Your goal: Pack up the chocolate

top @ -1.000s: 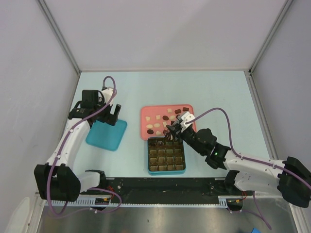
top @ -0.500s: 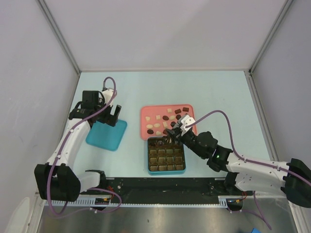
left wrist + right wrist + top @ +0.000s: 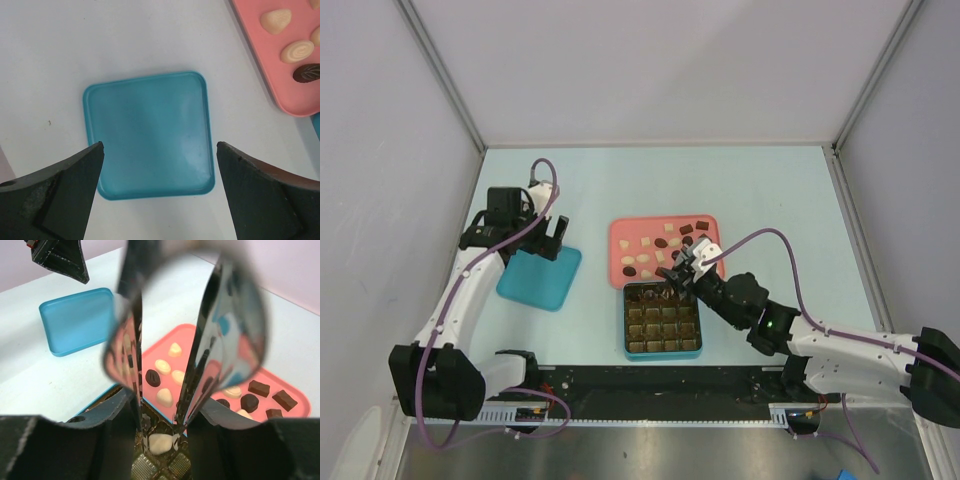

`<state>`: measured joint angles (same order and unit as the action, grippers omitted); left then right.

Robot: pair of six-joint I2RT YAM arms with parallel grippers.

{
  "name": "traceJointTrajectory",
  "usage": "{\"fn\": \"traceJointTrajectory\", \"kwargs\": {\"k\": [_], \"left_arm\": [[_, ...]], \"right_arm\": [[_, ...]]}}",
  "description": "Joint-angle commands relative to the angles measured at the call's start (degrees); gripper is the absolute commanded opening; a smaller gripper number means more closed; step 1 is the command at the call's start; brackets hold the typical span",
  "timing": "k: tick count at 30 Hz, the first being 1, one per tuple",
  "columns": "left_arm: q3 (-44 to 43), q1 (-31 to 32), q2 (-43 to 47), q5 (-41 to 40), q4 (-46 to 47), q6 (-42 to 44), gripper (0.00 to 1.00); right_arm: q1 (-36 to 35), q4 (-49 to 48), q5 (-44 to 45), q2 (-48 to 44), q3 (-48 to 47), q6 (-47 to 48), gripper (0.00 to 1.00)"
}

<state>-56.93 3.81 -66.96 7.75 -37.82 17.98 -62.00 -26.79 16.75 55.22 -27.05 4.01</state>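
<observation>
Right claw [image 3: 159,423] hangs over the back row of the teal box [image 3: 663,353], jaws narrowly apart flanking one cream chocolate [image 3: 161,443] seated in a compartment; whether they pinch it cannot be told. Left claw [image 3: 159,146] stands wide apart above one teal lid [image 3: 150,130]. One pink tray [image 3: 620,228], just behind the box, carries roughly a dozen loose chocolates [image 3: 647,241]
</observation>
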Motion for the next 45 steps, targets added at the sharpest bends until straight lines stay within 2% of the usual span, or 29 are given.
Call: {"fn": "traceJointTrajectory", "kwargs": {"k": [1, 9, 14, 24, 30, 34, 37, 40, 45], "left_arm": [[-0.2, -0.3, 1.7, 0.3, 0.3, -0.5, 1.00], [-0.5, -0.3, 1.5, 0.4, 0.3, -0.5, 1.00], [-0.6, -0.3, 1.3, 0.6, 0.0, -0.6, 1.00], [-1.1, -0.3, 1.5, 0.7, 0.0, -0.5, 1.00], [-0.8, -0.3, 1.1, 0.3, 0.4, -0.2, 1.00], [-0.9, -0.4, 0.6, 0.2, 0.7, 0.0, 1.00], [-1.0, -0.3, 0.3, 0.2, 0.8, 0.0, 1.00], [-1.0, -0.3, -0.2, 0.2, 1.3, 0.1, 1.00], [-1.1, -0.3, -0.5, 0.2, 1.3, 0.1, 1.00]], "right_arm": [[-0.5, -2.7, 1.4, 0.2, -0.3, -0.2, 0.45], [-0.5, -6.8, 2.1, 0.7, -0.3, 3.1, 0.44], [0.9, -17.0, 4.4, 6.1, -1.4, 10.0, 0.40], [16.5, -29.1, -4.4, 25.4, -12.8, 7.7, 0.36], [20.6, -32.1, -6.9, 36.3, -19.1, 6.6, 0.38], [22.2, -32.9, -7.6, 40.5, -21.4, 5.8, 0.40], [22.9, -33.2, -7.4, 42.6, -22.3, 5.4, 0.48], [23.5, -33.6, -7.3, 43.9, -22.3, 5.3, 0.51], [24.3, -33.7, -7.7, 45.1, -22.6, 4.2, 0.51]]}}
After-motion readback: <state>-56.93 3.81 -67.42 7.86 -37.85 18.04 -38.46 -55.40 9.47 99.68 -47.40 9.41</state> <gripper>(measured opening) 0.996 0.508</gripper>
